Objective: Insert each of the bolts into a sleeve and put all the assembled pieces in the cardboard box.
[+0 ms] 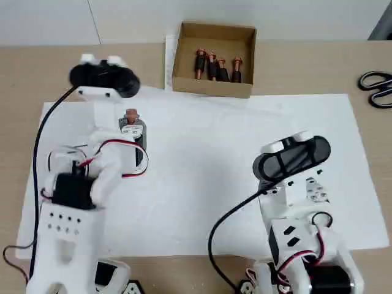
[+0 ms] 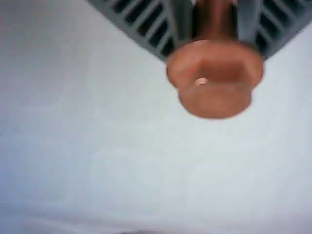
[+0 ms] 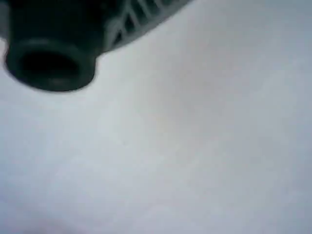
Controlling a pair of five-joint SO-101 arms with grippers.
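Note:
In the left wrist view a copper-coloured bolt [image 2: 214, 78] is clamped between the grey ribbed fingers [image 2: 131, 19] of my left gripper, head outward. From above, the left gripper [image 1: 131, 130] is over the left part of the white sheet, and the bolt head [image 1: 131, 114] pokes out toward the box. My right gripper [image 1: 312, 187] is shut on a black sleeve [image 3: 48, 63], low over the sheet's right side, with the sleeve's open end showing. The cardboard box [image 1: 184, 58] stands at the back centre and holds several assembled bolt-and-sleeve pieces [image 1: 217, 66].
A white paper sheet [image 1: 208, 177] covers most of the wooden table. Scissors [image 1: 376, 86] lie at the right edge. The two arms' bases and cables occupy the front left and front right.

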